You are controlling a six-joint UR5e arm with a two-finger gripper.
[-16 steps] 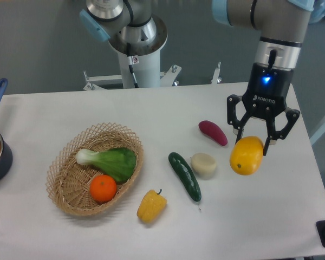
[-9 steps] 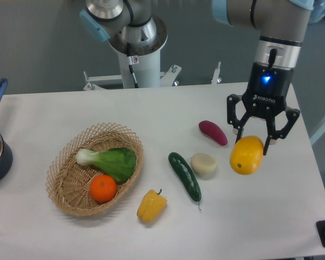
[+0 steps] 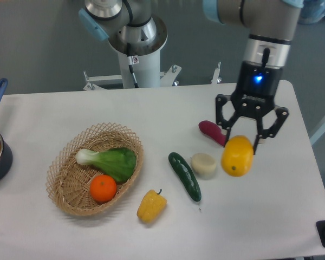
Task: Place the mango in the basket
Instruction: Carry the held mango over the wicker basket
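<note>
Gripper (image 3: pixel 240 145) clamps the mango (image 3: pixel 237 156), lifted above table right side. Cream round item (image 3: pixel 203 165), cucumber (image 3: pixel 184 176), purple vegetable (image 3: pixel 212 132) lie between it and the basket (image 3: pixel 65 192) at left, holding bok choy (image 3: pixel 110 161), orange (image 3: pixel 103 188). Yellow pepper (image 3: pixel 151 206) near basket.

The hand (image 3: pixel 241 145) points down at a slant, fingers closed around something.

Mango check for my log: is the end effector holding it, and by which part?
Yes. The end effector grips the mango by its upper end, above the table.
</note>
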